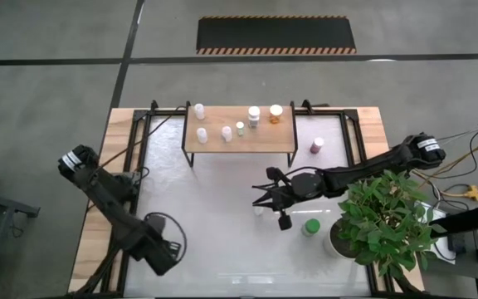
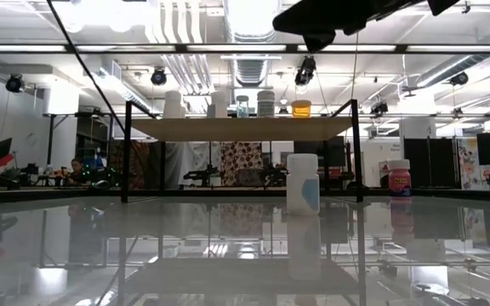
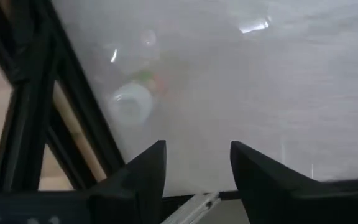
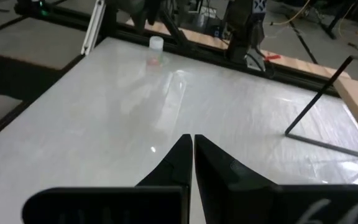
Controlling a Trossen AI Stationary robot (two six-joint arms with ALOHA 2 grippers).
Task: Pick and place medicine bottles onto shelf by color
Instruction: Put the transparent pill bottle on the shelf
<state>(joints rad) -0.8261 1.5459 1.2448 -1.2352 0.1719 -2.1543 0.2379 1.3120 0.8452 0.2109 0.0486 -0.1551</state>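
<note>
The shelf (image 1: 239, 139) stands at the far middle and carries several white bottles, a small greenish one and an orange one (image 1: 275, 114). A pink-maroon bottle (image 1: 316, 146) stands on the table to its right. A white bottle (image 2: 303, 183) and a green one (image 1: 310, 226) stand nearer. My right gripper (image 1: 256, 198) hangs shut over the table's middle, above that white bottle, pointing toward the left edge. My left gripper (image 3: 197, 168) is open and points down over the near left corner, beside a white-capped bottle (image 3: 132, 99) that also shows in the right wrist view (image 4: 156, 43).
A potted green plant (image 1: 384, 220) stands at the near right, close to my right arm and the green bottle. Black frame bars (image 1: 143, 141) run along the table's left and right edges. The bare white tabletop (image 1: 214, 232) lies between the two arms.
</note>
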